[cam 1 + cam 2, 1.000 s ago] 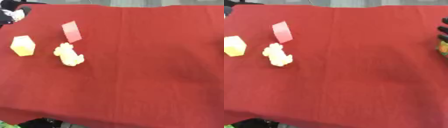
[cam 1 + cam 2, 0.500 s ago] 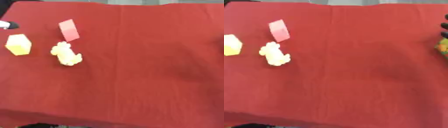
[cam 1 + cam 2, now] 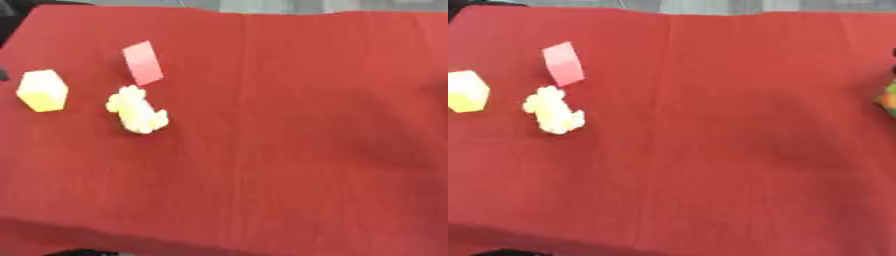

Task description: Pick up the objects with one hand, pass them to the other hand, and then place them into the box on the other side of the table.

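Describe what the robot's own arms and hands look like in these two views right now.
Almost nothing of them shows. In the right eye view a small black sliver sits at the right edge, above an orange and green thing; it may belong to the right hand, but its shape cannot be told. Of the left hand, only a small dark tip appears at the left edge of the left eye view. No cables, joints or markings are visible.

Red cloth (image 3: 289, 150) covers table, fills nearly whole frame; vertical fold line runs down centre. Grey strip of bg along top edge. Dark areas at upper-left corner & bottom-left edge. Even, diffuse light.
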Available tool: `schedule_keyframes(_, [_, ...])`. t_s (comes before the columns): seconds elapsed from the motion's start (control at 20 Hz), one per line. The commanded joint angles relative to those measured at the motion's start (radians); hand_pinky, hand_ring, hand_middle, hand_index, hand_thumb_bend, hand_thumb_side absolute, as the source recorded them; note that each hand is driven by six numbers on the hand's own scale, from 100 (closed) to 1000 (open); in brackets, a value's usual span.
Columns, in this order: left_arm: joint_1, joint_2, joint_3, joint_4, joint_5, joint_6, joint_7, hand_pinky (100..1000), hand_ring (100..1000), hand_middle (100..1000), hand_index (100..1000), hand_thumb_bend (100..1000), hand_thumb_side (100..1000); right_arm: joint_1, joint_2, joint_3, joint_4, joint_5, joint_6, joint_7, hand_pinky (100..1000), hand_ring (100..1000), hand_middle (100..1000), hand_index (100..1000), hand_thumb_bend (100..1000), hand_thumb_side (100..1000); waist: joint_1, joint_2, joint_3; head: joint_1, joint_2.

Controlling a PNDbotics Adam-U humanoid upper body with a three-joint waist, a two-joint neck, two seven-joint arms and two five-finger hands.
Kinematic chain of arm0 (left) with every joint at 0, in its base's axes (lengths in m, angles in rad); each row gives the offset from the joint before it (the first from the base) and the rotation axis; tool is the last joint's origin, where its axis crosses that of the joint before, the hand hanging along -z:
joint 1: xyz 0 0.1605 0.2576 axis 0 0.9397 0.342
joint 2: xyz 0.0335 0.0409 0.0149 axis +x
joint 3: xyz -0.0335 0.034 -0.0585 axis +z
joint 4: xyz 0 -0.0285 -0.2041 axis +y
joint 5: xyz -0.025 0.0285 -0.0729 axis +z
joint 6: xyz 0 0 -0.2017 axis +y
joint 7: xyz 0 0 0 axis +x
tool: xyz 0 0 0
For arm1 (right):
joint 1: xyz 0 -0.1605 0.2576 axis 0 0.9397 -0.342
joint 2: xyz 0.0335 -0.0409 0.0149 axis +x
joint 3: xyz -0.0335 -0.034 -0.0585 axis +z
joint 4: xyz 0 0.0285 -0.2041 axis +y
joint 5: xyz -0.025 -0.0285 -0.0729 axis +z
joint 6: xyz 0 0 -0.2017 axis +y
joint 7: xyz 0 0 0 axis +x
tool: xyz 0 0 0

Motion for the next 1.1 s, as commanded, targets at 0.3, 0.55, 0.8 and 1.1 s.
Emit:
schedule_keyframes(0.3, [-0.055, 0.011, -0.029, 0.14, -0.193, -0.028, -0.016, 900, 852, 776, 818, 734, 100, -0.016, -0.031, -0.002, -0.021, -0.001, -0.003, 0.004, 985, 1000, 1000, 1000, 100, 658, -0.002, -0.009, -0.006, 0.024, -0.016])
schedule_keyframes(0.55, [-0.065, -0.015, -0.05, 0.185, -0.248, -0.061, -0.041, 911, 856, 776, 821, 757, 100, -0.016, -0.027, 0.002, -0.02, 0.005, -0.003, 0.004, 983, 1000, 1000, 1000, 100, 663, -0.004, -0.003, -0.009, 0.025, -0.018])
schedule_keyframes(0.8, [-0.072, -0.031, -0.066, 0.202, -0.279, -0.09, -0.069, 916, 857, 778, 814, 787, 100, -0.02, -0.024, 0.005, -0.02, 0.009, -0.003, 0.007, 982, 1000, 1000, 1000, 100, 665, -0.005, 0.003, -0.013, 0.031, -0.02])
schedule_keyframes(1.1, [-0.089, -0.056, -0.064, 0.226, -0.282, -0.106, -0.038, 921, 857, 778, 824, 802, 100, -0.023, -0.021, 0.009, -0.02, 0.014, -0.004, 0.011, 980, 1000, 1000, 1000, 100, 669, -0.01, 0.011, -0.017, 0.034, -0.03])
